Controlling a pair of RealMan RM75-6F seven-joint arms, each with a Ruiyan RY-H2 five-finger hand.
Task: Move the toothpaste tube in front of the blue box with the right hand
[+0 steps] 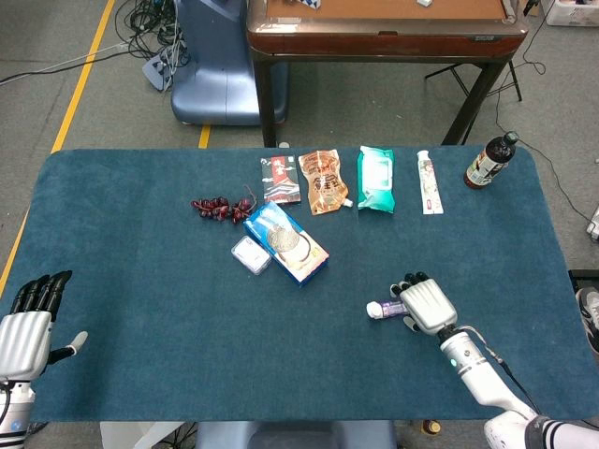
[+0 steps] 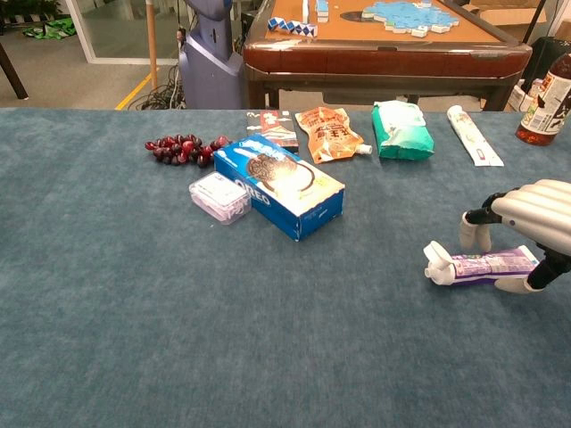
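Observation:
The toothpaste tube (image 1: pixel 384 308) (image 2: pixel 482 266), purple with a white cap pointing left, lies on the blue cloth at the near right. My right hand (image 1: pixel 426 304) (image 2: pixel 535 209) arches over its rear part, fingers (image 2: pixel 477 234) behind it and thumb against its near edge, not yet pinching it. The blue Oreo box (image 1: pixel 286 242) (image 2: pixel 281 183) lies diagonally near the table's middle, well left of the tube. My left hand (image 1: pixel 26 327) hangs at the table's near left corner, fingers straight and holding nothing; the chest view does not show it.
Dark grapes (image 1: pixel 215 207) and a small clear box (image 1: pixel 251 253) lie by the blue box. Along the back are a dark packet (image 1: pixel 281 179), an orange pouch (image 1: pixel 324 181), green wipes (image 1: pixel 375 178), a white tube (image 1: pixel 430 181) and a bottle (image 1: pixel 490 160).

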